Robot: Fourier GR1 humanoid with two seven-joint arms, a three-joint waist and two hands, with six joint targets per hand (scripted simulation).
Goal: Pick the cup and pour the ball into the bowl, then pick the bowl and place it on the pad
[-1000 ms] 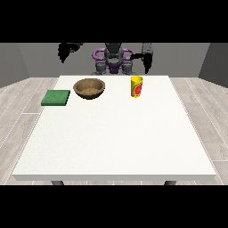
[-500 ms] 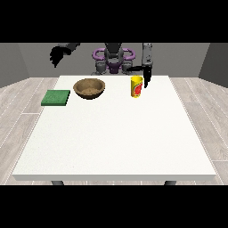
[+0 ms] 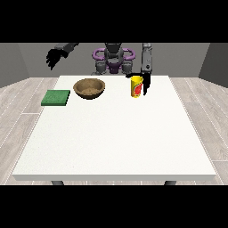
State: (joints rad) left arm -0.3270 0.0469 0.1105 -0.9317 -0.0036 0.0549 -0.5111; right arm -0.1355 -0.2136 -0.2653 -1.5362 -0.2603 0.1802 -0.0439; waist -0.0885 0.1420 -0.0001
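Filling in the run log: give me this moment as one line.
stage: reaching for cup | yellow cup: upright on white table | hand at view's right: beside cup | brown wooden bowl, green pad: untouched

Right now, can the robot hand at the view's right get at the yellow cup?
Probably yes: the robot hand hangs right beside the yellow cup, and nothing stands between them.

Single front view, raised, across table (image 3: 114, 133), facing robot (image 3: 114, 58).
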